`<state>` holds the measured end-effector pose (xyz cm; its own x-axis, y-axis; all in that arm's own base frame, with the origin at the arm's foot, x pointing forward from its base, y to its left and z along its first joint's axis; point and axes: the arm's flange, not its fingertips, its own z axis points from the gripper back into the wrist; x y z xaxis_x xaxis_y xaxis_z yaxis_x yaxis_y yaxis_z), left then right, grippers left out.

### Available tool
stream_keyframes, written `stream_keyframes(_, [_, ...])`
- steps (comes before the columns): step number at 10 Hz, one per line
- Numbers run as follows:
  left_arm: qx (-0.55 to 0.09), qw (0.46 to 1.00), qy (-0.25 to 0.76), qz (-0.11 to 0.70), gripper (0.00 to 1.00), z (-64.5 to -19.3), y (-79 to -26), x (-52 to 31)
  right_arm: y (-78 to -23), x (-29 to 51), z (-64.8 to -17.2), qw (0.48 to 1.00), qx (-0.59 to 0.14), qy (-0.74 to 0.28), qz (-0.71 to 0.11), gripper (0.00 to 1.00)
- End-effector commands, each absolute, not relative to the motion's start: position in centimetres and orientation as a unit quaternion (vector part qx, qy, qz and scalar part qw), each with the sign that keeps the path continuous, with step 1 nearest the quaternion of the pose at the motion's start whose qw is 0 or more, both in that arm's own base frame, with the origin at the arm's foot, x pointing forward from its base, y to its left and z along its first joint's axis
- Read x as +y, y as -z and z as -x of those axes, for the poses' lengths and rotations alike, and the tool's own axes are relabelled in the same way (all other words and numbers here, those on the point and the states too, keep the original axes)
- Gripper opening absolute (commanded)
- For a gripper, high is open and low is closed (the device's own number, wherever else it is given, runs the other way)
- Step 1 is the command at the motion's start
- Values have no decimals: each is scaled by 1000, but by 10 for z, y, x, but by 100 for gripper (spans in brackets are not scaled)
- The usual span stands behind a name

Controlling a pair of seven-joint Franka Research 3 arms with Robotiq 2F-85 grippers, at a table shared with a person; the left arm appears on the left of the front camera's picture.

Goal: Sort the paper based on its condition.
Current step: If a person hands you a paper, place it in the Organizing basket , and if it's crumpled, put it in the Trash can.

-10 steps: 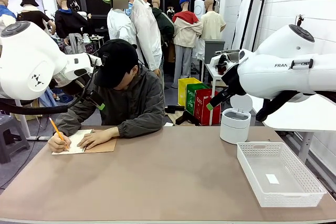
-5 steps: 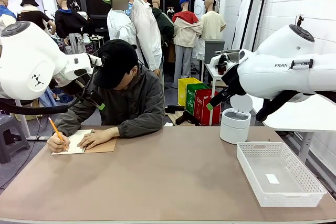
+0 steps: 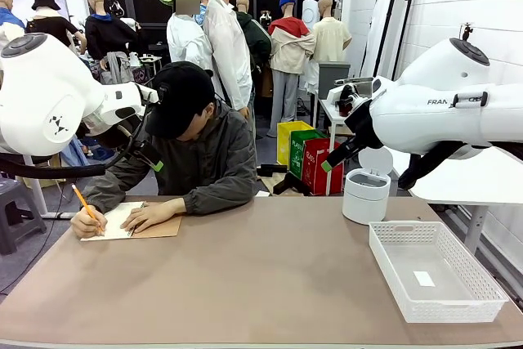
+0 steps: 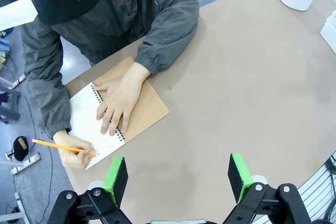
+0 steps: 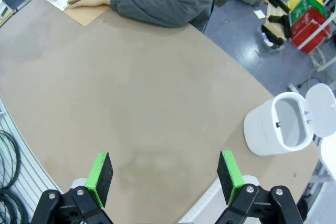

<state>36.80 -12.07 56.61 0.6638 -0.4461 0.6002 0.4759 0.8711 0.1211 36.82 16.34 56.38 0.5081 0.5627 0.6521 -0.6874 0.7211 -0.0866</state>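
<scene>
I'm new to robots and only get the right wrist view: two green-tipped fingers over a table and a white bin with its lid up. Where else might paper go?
Observer: The front view shows a white basket on the table, near that bin, on the robot's right.
Operator: And what is the other hand doing?
Observer: In the left wrist view the left hand hangs open above the table, close to the notebook that the person is writing in.
</scene>
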Motion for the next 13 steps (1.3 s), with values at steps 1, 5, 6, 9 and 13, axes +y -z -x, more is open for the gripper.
stream_keyframes(1, [-320, 913, 253, 24, 100, -368, -567, -120, -564, 163, -369, 864, -338, -361, -89, 100])
stream_keyframes(5, [-320, 913, 253, 24, 100, -368, -567, -120, -564, 163, -369, 864, -338, -361, -89, 100])
stream_keyframes(6, [-320, 913, 253, 24, 100, -368, -567, -120, -564, 163, -369, 864, -338, -361, -89, 100])
stream_keyframes(9, [-320, 913, 253, 24, 100, -368, -567, -120, -564, 163, -369, 864, -338, -361, -89, 100])
stream_keyframes(13, [-320, 913, 253, 24, 100, -368, -567, -120, -564, 163, -369, 864, -338, -361, -89, 100])
